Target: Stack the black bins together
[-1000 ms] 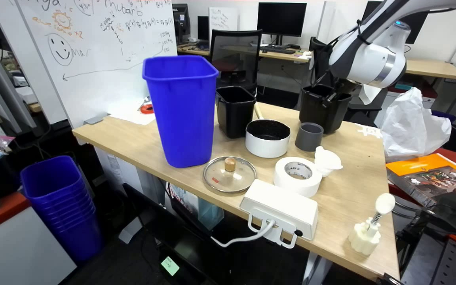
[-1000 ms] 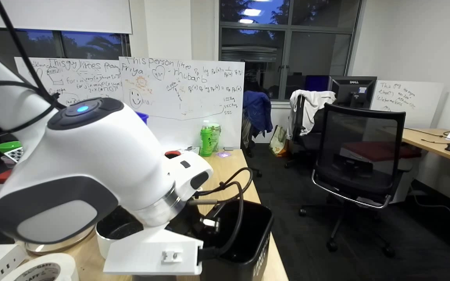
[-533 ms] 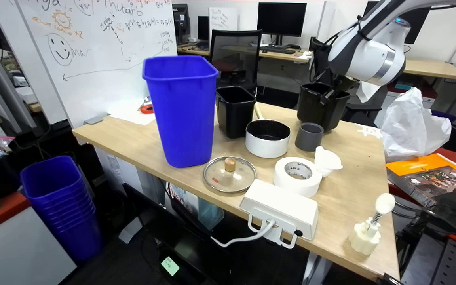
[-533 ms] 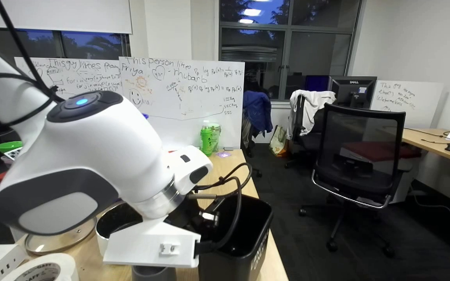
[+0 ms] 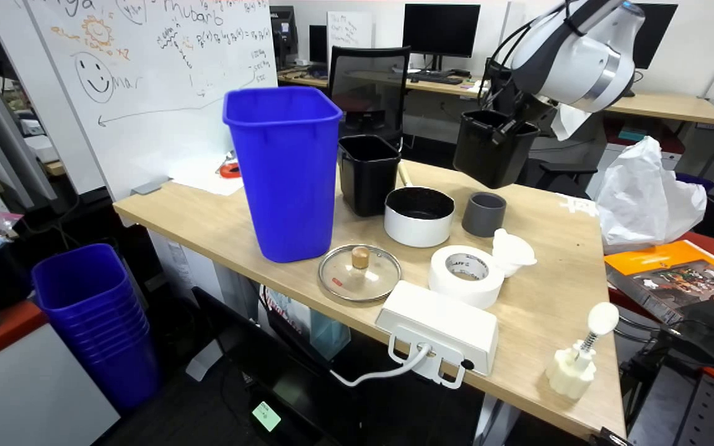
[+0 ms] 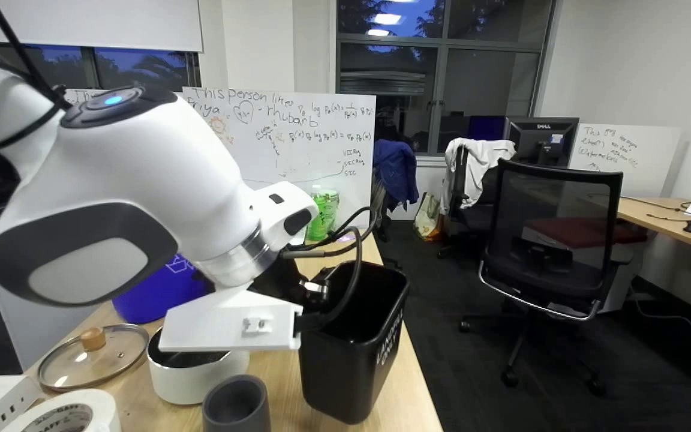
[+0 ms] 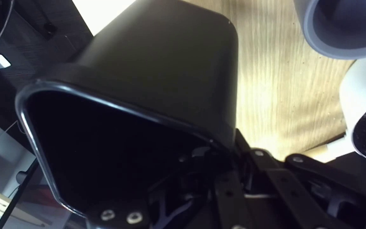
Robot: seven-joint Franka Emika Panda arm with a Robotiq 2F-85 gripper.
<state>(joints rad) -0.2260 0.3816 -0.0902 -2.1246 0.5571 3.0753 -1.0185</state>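
Since the earlier frames, your gripper (image 5: 504, 129) and the held black bin (image 5: 492, 158) have risen and moved slightly left in both exterior views.

In an exterior view, the bin hangs a little tilted in the upper right of the frame, its base raised off the table (image 5: 555, 248). The standing black bin (image 5: 366, 179) sits upright near the centre, just beside the tall blue bin (image 5: 282, 186) and behind the white saucepan (image 5: 418, 228). Your two black bins are apart, not yet stacked.

In an exterior view, you see the held black bin (image 6: 345, 366) at lower centre, mouth upward, white lettering down its right side, with the arm (image 6: 159, 144) coming in from the left. The gray cup (image 6: 236, 408) stands at the bottom of the frame, left of the bin.

In the wrist view, the held black bin (image 7: 157, 60) takes up the left and centre. Your gripper reaches in from the lower right, jaws clamped across one wall at the rim. The inner jaw is nearly lost in the black, so its exact contact is hard to judge. The gray cup is cut off at upper right, the saucepan at the right edge.
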